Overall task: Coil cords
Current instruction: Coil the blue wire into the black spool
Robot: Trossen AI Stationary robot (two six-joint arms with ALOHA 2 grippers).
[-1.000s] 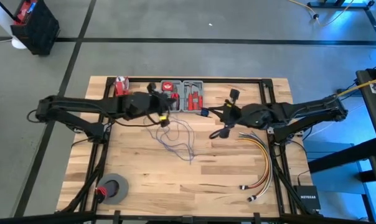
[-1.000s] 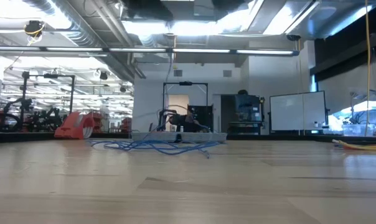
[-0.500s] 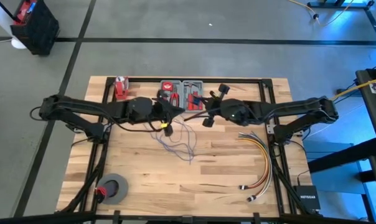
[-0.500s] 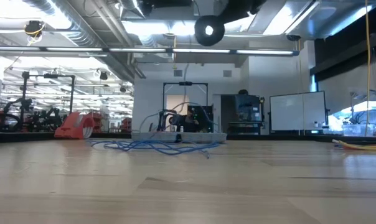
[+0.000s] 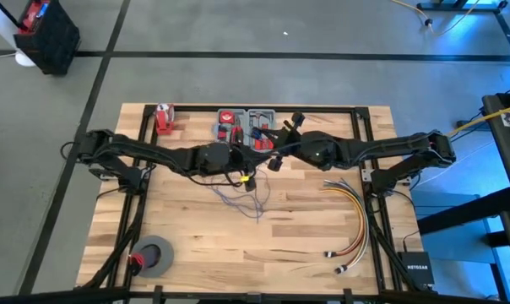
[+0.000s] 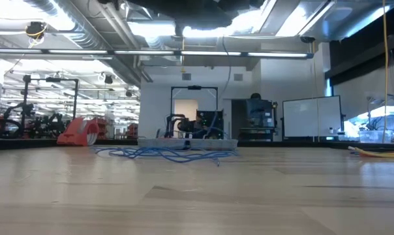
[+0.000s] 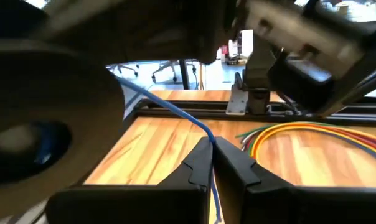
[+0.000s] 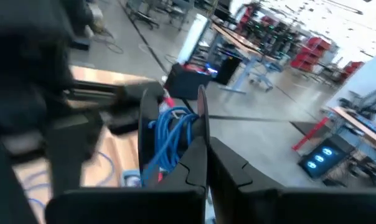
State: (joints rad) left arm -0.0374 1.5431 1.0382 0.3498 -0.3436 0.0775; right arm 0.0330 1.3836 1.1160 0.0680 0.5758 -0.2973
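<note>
Over the middle of the pale wooden worktop (image 5: pixel 196 245), the left hand (image 7: pixel 211 149) is pinched tight on a strand of the thin blue-purple wire cords (image 5: pixel 242 196), the wire running up out of its closed dark fingers (image 7: pixel 199 163) in the left wrist view. The right hand (image 8: pixel 203 155), reaching in from the other side to meet it, is likewise closed, gripping the rim of a dark spool that has blue wire wound on it. The two dark arms nearly touch just in front of the grey tray of red-handled tools (image 5: pixel 248 128) at the worktop's far edge. The rest of the cords lies as a loose, uncoiled tangle on the wood under and just in front of the hands, seen as a low blue scribble in the low view (image 6: pixel 164 153). Well apart to the right curves the thicker bundle of yellow, orange and red cables (image 5: pixel 355 215); a grey roll of tape (image 5: pixel 154 256) sits near the front left corner.
</note>
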